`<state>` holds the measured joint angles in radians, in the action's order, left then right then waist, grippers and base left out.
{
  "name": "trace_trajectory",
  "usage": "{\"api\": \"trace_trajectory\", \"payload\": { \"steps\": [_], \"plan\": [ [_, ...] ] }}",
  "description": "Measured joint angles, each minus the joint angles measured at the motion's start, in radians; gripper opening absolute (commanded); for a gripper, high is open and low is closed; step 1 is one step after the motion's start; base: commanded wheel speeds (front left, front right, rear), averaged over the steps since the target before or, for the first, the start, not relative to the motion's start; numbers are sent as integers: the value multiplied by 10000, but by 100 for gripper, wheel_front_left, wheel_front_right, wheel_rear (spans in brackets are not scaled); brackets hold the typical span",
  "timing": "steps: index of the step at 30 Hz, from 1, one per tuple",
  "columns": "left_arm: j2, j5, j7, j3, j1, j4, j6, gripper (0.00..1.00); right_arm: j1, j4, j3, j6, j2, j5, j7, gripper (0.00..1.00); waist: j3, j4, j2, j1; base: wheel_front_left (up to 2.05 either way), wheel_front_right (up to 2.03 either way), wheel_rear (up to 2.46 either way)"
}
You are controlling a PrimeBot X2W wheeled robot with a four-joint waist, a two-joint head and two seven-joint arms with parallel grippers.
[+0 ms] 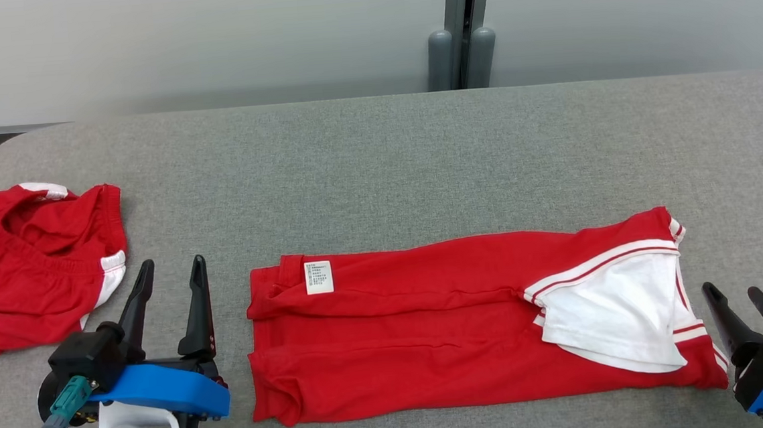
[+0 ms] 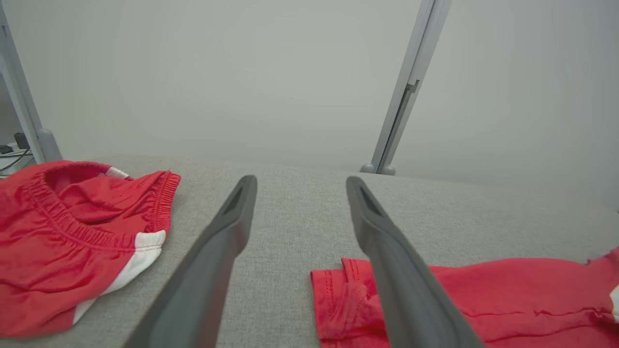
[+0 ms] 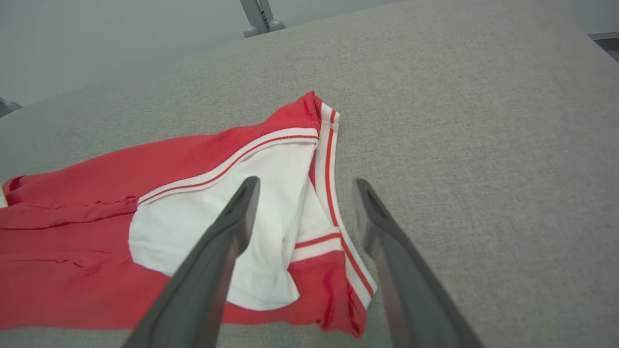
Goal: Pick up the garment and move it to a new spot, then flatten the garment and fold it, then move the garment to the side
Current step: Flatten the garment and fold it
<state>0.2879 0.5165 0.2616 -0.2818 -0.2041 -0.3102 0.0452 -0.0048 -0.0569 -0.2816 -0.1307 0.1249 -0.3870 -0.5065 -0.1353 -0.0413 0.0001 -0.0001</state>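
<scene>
Two red garments lie on the grey, fabric-covered surface (image 1: 378,160). The nearer one, a red shirt (image 1: 430,331) of soft knit cloth, is folded into a long flat band across the front middle of the surface, between the two arms. A small white care label (image 1: 319,277) sits face up near its left end. At its right end a white panel (image 1: 617,312) edged with red and white stripes is turned over the red cloth.

The left pincer (image 1: 172,262) stands just beside the shirt's left end, with a strip of bare surface between them. Its two dark fingers are spread wide with nothing in the gap. In the left wrist view the left pincer (image 2: 301,180) points toward the far edge, and the corner of the red shirt (image 2: 508,290) lies by the right-hand finger.

The right pincer (image 1: 731,289) is just off the shirt's right end, likewise spread and empty. In the right wrist view the right pincer (image 3: 305,180) frames the striped edge of the white panel (image 3: 193,212), the red shirt (image 3: 72,270) stretching away to that view's left.

A crumpled pair of red shorts (image 1: 23,279) with an elastic waistband and white trim lies at the surface's left edge, well apart from the shirt. A grey metal post (image 1: 462,47) rises behind the surface against a pale wall.
</scene>
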Motion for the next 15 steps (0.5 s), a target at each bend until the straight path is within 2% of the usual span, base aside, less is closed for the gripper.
{"api": "trace_trajectory", "payload": {
  "steps": [5,15],
  "plan": [
    [-75,-295,0,263,88,-251,173,100,-568,859,-159,0,-249,288,-297,100,121,81,0,0,0,0,0],
    [-232,-506,0,370,-12,-744,439,100,-2015,3248,-529,0,-316,1244,-706,100,102,-44,0,1,0,0,0]
  ]
}}
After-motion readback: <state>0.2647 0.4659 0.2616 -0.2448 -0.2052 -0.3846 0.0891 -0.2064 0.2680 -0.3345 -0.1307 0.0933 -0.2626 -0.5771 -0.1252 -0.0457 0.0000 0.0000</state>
